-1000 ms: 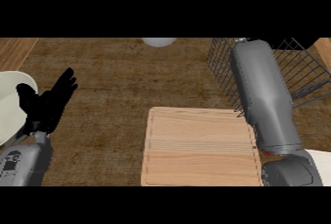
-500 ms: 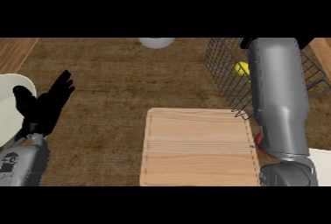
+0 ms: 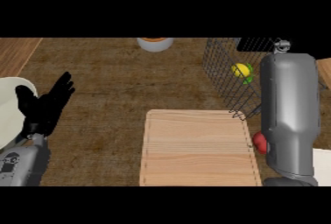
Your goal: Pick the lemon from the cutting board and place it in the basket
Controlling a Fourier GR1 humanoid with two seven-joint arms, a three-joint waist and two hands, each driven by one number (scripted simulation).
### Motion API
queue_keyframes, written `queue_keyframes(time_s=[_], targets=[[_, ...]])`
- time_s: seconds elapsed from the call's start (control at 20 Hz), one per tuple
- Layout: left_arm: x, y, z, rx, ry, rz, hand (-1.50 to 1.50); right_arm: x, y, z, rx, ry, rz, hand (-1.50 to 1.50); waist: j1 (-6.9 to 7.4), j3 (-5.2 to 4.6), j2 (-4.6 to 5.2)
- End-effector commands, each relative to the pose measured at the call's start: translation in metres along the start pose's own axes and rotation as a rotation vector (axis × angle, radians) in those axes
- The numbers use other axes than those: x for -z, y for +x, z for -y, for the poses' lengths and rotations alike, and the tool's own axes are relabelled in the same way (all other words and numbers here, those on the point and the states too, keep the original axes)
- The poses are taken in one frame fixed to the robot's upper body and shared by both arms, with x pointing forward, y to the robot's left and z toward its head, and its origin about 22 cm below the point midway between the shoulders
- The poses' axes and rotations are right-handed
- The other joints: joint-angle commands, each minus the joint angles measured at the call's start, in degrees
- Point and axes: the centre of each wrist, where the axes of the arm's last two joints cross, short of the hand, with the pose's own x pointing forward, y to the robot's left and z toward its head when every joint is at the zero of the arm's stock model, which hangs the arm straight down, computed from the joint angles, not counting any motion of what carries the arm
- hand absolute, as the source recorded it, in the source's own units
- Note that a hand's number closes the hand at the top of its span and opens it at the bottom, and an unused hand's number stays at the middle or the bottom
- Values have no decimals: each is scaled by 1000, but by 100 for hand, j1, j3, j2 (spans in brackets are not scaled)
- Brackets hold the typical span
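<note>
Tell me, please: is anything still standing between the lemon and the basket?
No. The lemon already lies inside the wire basket, and the cutting board is bare. The right robot hand is out of view.

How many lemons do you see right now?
1. The lemon lies inside the wire basket at upper right, beside the right forearm. None shows on the cutting board; that forearm could hide more in the basket.

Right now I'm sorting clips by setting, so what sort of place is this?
Most likely a kitchen counter: a wooden cutting board lies on the brown top, a wire basket beside it holds a lemon, and a pale plate shows at the left edge.
</note>
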Motion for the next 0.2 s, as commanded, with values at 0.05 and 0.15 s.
queue_keyframes(time_s=[0.05, 0.15], targets=[[2, -4, 1, 4, 23, -16, 0, -9, -8, 16, 20, 85, -187, -150, -73, -2, -53], [2, -1, 0, -3, -2, -4, 0, -15, -17, 23, 8, 114, -178, -150, -88, -4, -56]])
